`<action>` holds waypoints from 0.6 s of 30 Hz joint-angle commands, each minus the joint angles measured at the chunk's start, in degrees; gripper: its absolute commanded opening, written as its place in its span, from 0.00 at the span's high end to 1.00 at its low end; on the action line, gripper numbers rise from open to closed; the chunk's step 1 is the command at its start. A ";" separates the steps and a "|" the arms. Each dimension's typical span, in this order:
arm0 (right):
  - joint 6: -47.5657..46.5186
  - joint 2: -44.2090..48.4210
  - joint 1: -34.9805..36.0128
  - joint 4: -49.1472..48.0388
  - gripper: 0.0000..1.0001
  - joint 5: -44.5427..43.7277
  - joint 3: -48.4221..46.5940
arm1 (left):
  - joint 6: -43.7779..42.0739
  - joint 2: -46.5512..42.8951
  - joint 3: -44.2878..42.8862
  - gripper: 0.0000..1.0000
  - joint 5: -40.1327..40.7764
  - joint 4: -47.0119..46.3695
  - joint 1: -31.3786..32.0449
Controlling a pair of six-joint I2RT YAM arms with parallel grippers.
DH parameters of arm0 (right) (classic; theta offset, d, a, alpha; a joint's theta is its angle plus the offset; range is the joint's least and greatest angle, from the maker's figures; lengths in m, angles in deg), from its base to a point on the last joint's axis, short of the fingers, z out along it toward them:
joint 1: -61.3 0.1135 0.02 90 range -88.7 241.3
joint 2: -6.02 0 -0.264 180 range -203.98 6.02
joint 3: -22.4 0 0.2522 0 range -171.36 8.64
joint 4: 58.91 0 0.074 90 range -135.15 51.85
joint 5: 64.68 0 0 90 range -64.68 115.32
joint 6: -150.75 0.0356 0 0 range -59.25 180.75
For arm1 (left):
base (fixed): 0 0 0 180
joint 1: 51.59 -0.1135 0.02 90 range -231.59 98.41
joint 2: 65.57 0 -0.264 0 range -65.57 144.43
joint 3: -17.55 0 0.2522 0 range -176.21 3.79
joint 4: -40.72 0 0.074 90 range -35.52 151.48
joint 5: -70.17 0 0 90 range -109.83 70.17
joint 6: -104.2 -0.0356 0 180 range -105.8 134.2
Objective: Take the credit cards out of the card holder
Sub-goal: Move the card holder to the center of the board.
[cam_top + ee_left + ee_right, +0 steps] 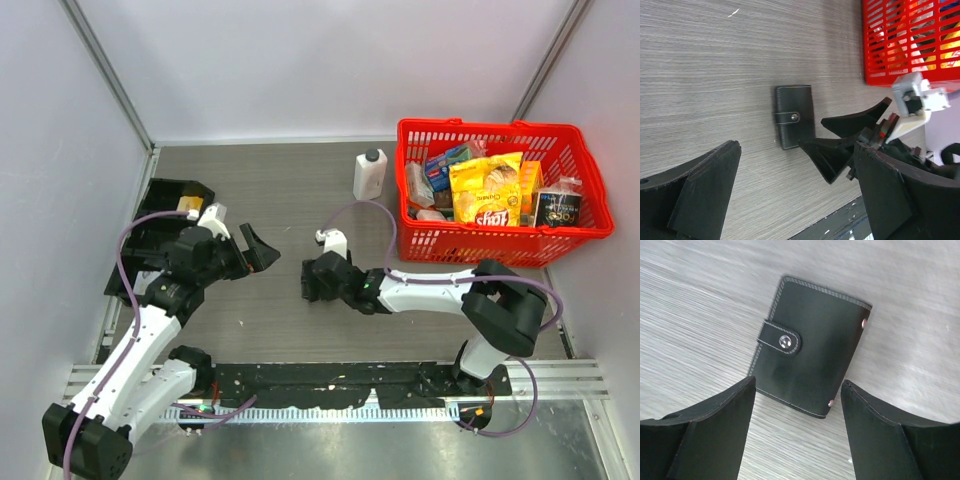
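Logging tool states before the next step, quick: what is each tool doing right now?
Left tool: open, holding nothing.
Right tool: open, holding nothing, poised at the snapped-shut small black leather-like wallet.

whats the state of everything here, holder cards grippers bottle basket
card holder, closed, snap tab fastened, flat on the table
credit cards, not visible
right gripper, open, fingers at the card holder, not closed on it
left gripper, open, empty
white bottle, upright, cap on
red basket, upright, full of packets
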 commanded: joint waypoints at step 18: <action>-10.07 15.03 -4.95 7.03 0.32 -2.78 -0.07 | 9.71 19.13 -4.38 0.21 8.33 2.90 14.93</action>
